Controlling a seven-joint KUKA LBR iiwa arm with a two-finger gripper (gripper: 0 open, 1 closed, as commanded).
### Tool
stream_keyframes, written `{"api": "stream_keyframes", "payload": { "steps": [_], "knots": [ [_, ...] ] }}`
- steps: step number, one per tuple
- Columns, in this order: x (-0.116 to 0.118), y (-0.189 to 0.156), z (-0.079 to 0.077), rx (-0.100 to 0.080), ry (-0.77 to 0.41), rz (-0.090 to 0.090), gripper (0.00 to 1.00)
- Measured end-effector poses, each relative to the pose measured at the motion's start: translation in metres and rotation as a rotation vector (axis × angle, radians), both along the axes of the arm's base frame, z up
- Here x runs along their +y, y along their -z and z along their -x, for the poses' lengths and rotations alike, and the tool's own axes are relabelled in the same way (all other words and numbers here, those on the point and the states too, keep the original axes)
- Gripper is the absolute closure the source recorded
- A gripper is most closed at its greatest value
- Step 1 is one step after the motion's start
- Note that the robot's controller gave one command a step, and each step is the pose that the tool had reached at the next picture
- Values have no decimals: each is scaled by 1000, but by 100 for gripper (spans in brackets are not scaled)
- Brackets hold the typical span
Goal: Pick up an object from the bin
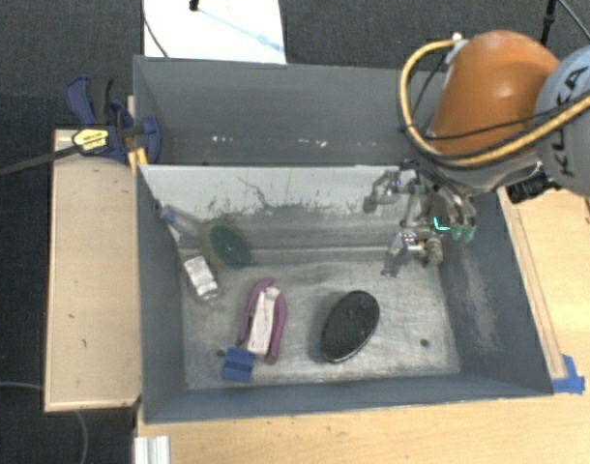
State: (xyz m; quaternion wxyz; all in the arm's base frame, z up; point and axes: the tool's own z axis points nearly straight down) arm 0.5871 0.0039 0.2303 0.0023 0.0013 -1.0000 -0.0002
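- Gripper (396, 222): stands in the bin's right half, near the back wall, above bare floor; its two fingers (381, 190) look spread apart, one toward the back wall and one toward the front, with nothing between them.
- Bin (488, 307): grey metal with sloped walls; the arm enters from the right, its orange cover (493, 80) above the back right corner.
- Black oval object (349, 325): lies flat on the floor at centre-right, toward the front wall; the nearest thing to the gripper, below and slightly left of it in the view, apart from the fingers and from all other things.
- Long axis of the oval: runs diagonally, its lower end toward the front left and its upper end toward the back right, so the upper end points roughly at the gripper; the two ends look alike, so no front can be told.
- Judged consequence: a grasp would have to close across the oval's short width, from upper left to lower right; whether the fingers' present line suits this cannot be told.
- Purple and white object (264, 322): left of the oval, long axis nearly upright in the view; a small blue block (237, 365) lies just beside its front end.
- Dark green disc (229, 245) and small silvery piece (200, 276): far left, well apart from the gripper.
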Motion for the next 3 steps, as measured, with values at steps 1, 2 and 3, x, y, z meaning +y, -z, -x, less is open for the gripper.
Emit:
{"api": "stream_keyframes", "payload": {
  "steps": [1, 2, 3],
  "knots": [
    [30, 135, 49, 7, -176, 1, 0],
    [30, 132, 47, 0, -173, 1, 100],
    [23, -25, 32, -14, -548, 1, 100]
  ]
}}
